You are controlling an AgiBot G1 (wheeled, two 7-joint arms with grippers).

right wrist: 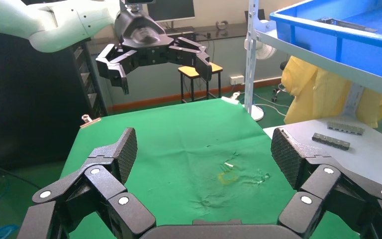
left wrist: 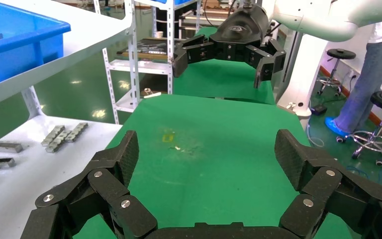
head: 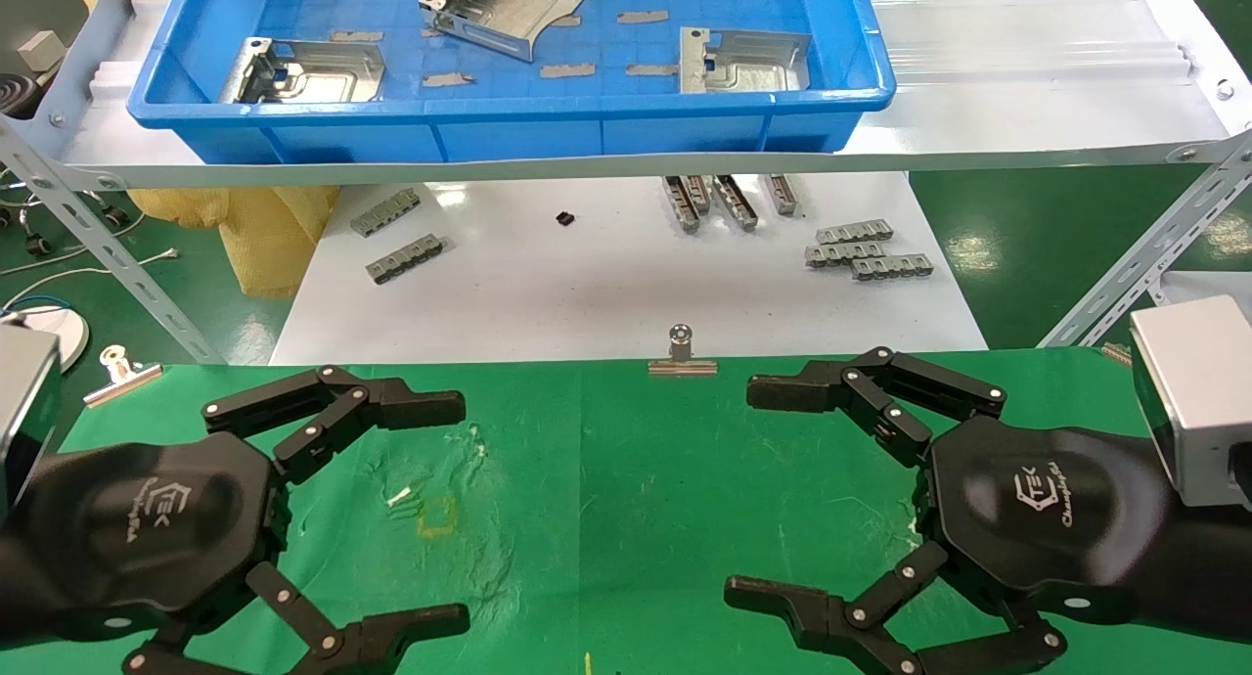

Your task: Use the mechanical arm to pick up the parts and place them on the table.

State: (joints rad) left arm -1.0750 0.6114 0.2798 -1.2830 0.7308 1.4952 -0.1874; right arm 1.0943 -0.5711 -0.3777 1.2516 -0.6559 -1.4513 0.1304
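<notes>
Three shiny silver parts lie in the blue tray at the back of the head view: one at left (head: 303, 70), one tilted in the middle (head: 509, 10), one at right (head: 743, 61). The green-cloth table (head: 606, 479) spreads in front, bearing a small yellow square mark (head: 437, 516). My left gripper (head: 445, 514) hovers high over the cloth's left side, open and empty. Facing it from the right, my right gripper (head: 758, 494) is also open and empty. Each wrist view shows its own spread fingers, left (left wrist: 206, 154) and right (right wrist: 204, 152), over bare cloth.
The blue tray (head: 509, 132) sits on a raised white shelf with angled metal struts (head: 98, 245). Below it a glossy white tabletop (head: 587, 293) carries grey toothed strips (head: 866, 249). A binder clip (head: 682, 354) holds the cloth's far edge.
</notes>
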